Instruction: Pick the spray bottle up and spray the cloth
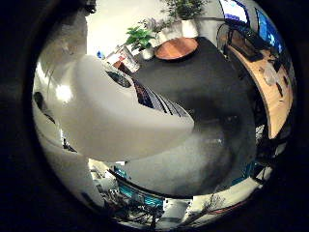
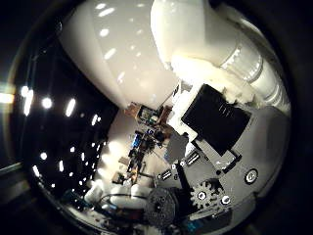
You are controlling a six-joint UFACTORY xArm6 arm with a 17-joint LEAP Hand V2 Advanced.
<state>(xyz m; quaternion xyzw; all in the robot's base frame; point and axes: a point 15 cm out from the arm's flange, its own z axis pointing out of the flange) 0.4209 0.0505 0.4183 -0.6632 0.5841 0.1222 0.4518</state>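
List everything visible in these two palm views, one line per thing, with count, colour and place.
White plastic spray bottle: one, white with a dark printed label, very close to the palm, filling much of both views.
Dark table surface: one, black to grey, below the bottle.
Round wooden board: one, reddish brown, on the far part of the table.
Potted green plants: at least two, green leaves in white pots, beside the board.
Wooden desk: one, light brown, curved, beyond the table.
Lit monitor screens: two, blue, on the desk.
Cloth: none identifiable.
Robot hand: one, white and black with gears, beside the bottle.
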